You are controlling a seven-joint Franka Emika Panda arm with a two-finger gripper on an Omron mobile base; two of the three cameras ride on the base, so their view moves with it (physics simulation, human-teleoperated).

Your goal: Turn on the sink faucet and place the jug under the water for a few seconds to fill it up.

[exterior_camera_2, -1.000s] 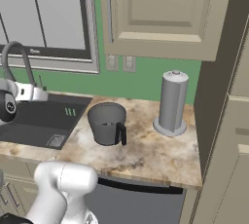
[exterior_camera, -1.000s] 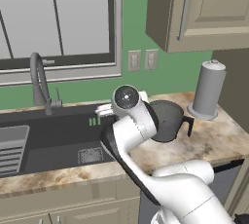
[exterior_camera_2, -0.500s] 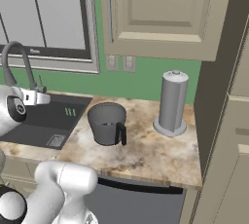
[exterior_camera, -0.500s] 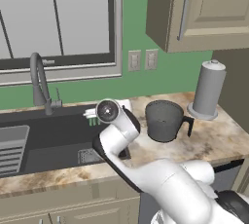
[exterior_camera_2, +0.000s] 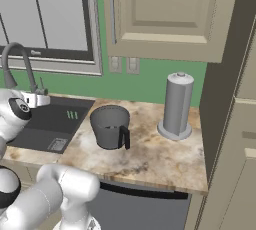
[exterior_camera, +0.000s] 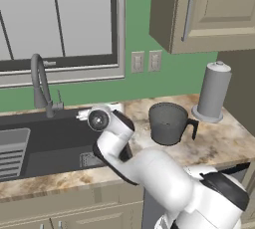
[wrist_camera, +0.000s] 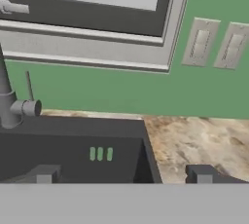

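The sink faucet [exterior_camera: 42,84] is a tall grey gooseneck at the back of the dark sink [exterior_camera: 55,136], with a small side lever [wrist_camera: 28,107] at its base [wrist_camera: 8,106]. No water falls from its spout. The dark grey jug [exterior_camera: 169,122] stands upright on the counter right of the sink, handle toward the right. My gripper [wrist_camera: 121,174] hangs over the sink's right part, right of the faucet base and apart from it, pointing at the back wall. It is open, fingertips [wrist_camera: 44,174] wide apart with nothing between them. From the right, the jug [exterior_camera_2: 110,126] sits well right of my gripper [exterior_camera_2: 46,99].
A light-grey paper-towel roll [exterior_camera: 213,92] stands on the counter right of the jug. A ribbed rack [exterior_camera: 12,153] lies at the sink's left and a drain grate [exterior_camera: 89,160] on its floor. Two wall outlets [wrist_camera: 199,43] and a window sill are behind the counter.
My arm has swung left and lower, from in front of the jug to over the sink near the faucet. The gripper has stayed open. The jug has not moved.
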